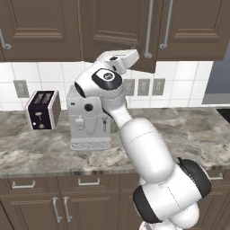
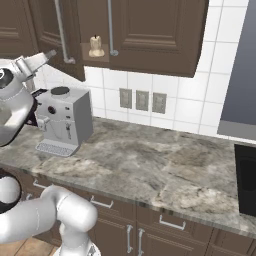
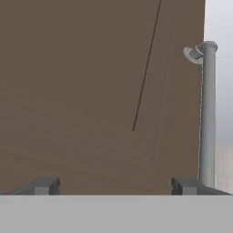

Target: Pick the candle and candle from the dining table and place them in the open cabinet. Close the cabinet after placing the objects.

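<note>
**Open gripper set against the cabinet door, ready for the closing push**

The gripper (image 3: 113, 185) is seen with its two fingertips (image 3: 44, 185) spread wide apart, and nothing is held between them. In the hand view the brown wood of the cabinet door (image 3: 100, 91) lies straight in front of the fingertips and very near; whether it is already touched cannot be told. A silver bar handle (image 3: 208, 113) runs upright just beside the fingertip on the right of that view, so its long axis stands across the line between the two tips. In the left base view the hand (image 1: 120, 59) is raised up to the lower edge of the half-open door (image 1: 143, 45).

In the right base view a short cream candle (image 2: 96, 46) is seen standing upright inside the cabinet (image 2: 150, 35), on the shelf, in the gap between the open door and the next one. It lies to the right of the hand and further in. One candle is counted there; a second one, the thin orange one, cannot be made out, it may be hidden by the door.

On the stone counter (image 2: 165, 165) one coffee machine (image 1: 89, 121) and one toaster (image 1: 43, 109) are counted, well apart from the gripper. Four wall sockets (image 2: 142, 100) are counted on the tiles.

It is judged that the closing of the door is the step in hand. The door should be pushed flat, towards the candle's side.
</note>
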